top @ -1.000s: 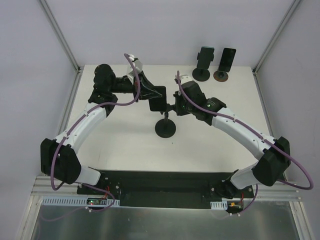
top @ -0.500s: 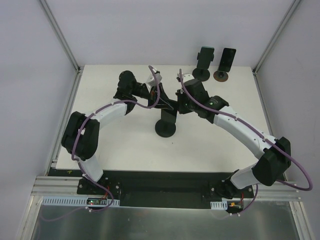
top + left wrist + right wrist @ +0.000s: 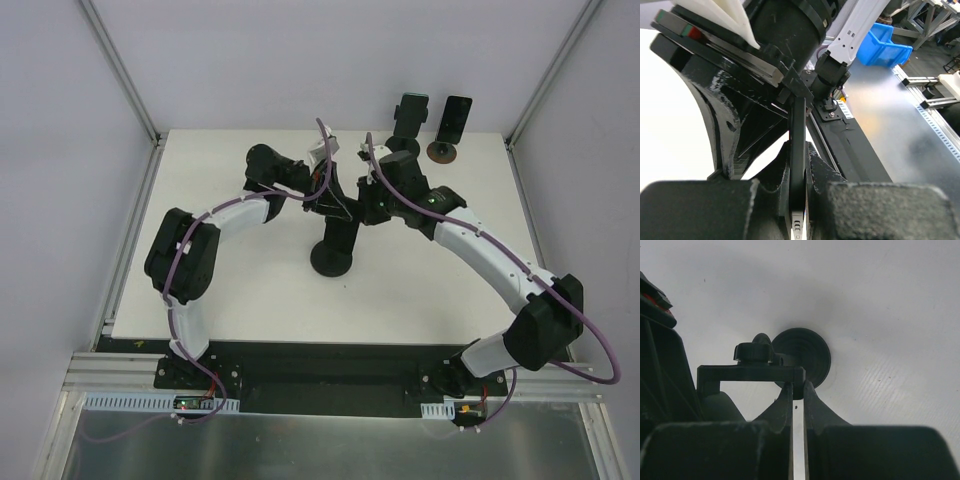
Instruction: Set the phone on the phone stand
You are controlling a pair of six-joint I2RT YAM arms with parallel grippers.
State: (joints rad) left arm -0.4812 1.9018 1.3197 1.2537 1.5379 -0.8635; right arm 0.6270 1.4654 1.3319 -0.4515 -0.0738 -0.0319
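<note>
Black phone (image 3: 798,120) pinched edge-on in clenched left gripper (image 3: 799,150), at mid-bench (image 3: 230,290), just beside top of stand (image 3: 331,262); seated or not, cannot tell. Clenched too, right gripper (image 3: 797,390), on stand's bracket (image 3: 750,373) from the right, round base (image 3: 805,356) on bench below. Two far stands (image 3: 405,125) with phones at far right, well apart from both grippers.

Count: phone stand (image 3: 331,258) (image 3: 403,150) (image 3: 438,151) three; phone (image 3: 799,165) (image 3: 411,110) (image 3: 457,118) three; arm (image 3: 225,215) (image 3: 480,250) two.

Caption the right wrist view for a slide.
Right gripper shut on the stand bracket, its round base on the white table below.
</note>
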